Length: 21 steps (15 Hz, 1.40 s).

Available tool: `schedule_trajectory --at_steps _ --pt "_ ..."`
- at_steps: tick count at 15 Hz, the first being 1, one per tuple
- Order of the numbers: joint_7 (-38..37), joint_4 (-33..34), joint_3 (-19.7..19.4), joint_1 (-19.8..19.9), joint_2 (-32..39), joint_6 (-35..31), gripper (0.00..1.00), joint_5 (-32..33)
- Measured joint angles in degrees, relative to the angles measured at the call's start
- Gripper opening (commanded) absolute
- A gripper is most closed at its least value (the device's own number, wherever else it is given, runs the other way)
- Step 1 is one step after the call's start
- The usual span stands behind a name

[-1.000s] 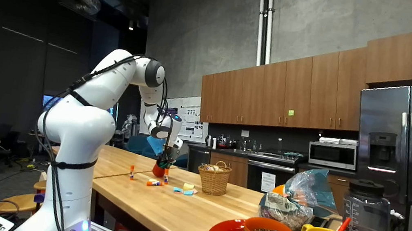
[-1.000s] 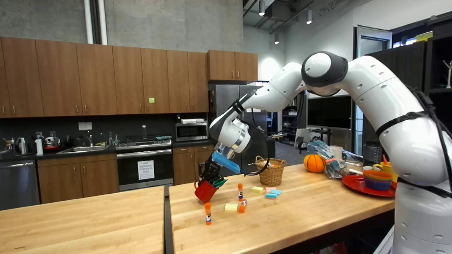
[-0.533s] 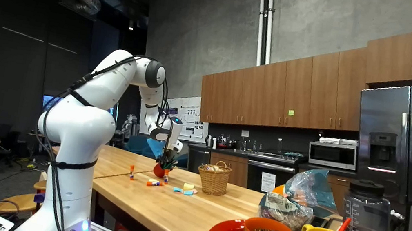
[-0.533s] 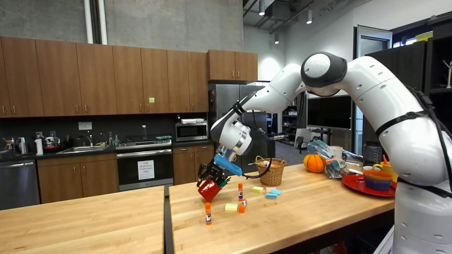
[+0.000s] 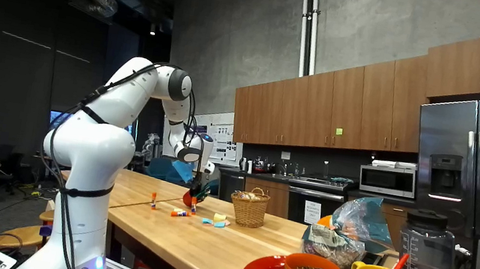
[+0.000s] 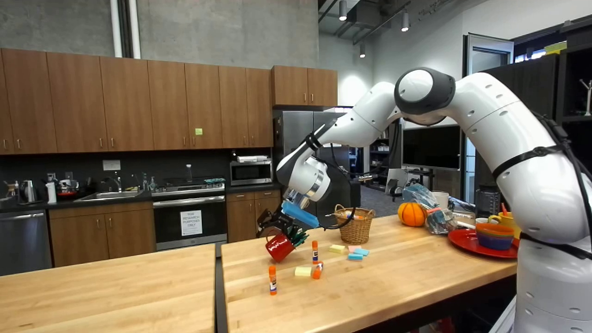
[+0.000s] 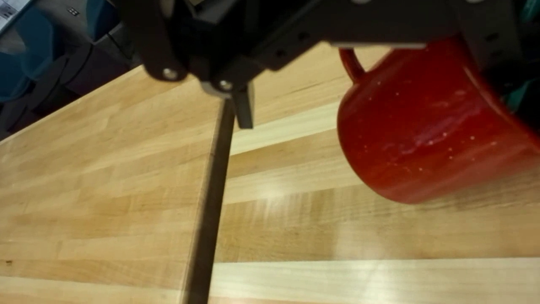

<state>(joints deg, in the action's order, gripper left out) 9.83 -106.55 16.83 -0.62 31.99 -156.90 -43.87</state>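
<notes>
A red mug (image 6: 280, 248) with dark green pointed items (image 6: 297, 237) in its mouth leans over near the gap between the two wooden tabletops, in both exterior views. My gripper (image 6: 276, 228) is right above and around it, jaws spread wide. In the wrist view one finger (image 7: 244, 110) stands well apart from the mug (image 7: 426, 126), with bare wood between that finger and the mug's handle (image 7: 351, 65). The other finger is dark and mostly hidden near the mug's rim; whether it touches, I cannot tell. Nor can I tell how the mug's base meets the table.
Orange glue sticks (image 6: 273, 280) and yellow sticky notes (image 6: 303, 271) lie close to the mug. Farther along come a wicker basket (image 6: 356, 229), a small pumpkin (image 6: 412, 214) and a red plate (image 6: 462, 244) with stacked bowls. A dark gap (image 7: 209, 219) separates two tabletops.
The jaws have spread from nearly closed to wide. The mug has shifted and tilted further, its mouth turning away from the finger that swung out. The arm has barely moved.
</notes>
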Motion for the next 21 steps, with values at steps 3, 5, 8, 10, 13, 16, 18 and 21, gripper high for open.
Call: schedule_trajectory --at_steps 3,5,8,10,13,16,18,21 --pt "-1.2 0.0 -1.6 -0.5 -0.5 1.8 1.0 4.1" --pt "-1.6 0.0 -2.2 -0.5 -0.7 3.2 1.0 6.4" --pt "-3.0 0.1 -3.1 -0.6 -0.8 5.1 1.0 10.4" --pt "-4.1 0.3 -3.4 -0.6 -1.1 5.6 1.0 13.4" --pt "-5.4 0.4 -3.6 -0.9 -2.3 5.8 1.0 17.0" --pt "-6.3 0.6 -3.6 -1.4 -3.6 6.8 1.0 19.4" --pt "-8.0 0.7 -4.1 -2.2 -4.1 8.0 1.0 21.6" --pt "-14.0 0.7 -7.0 -5.3 -4.6 10.6 1.0 27.6"
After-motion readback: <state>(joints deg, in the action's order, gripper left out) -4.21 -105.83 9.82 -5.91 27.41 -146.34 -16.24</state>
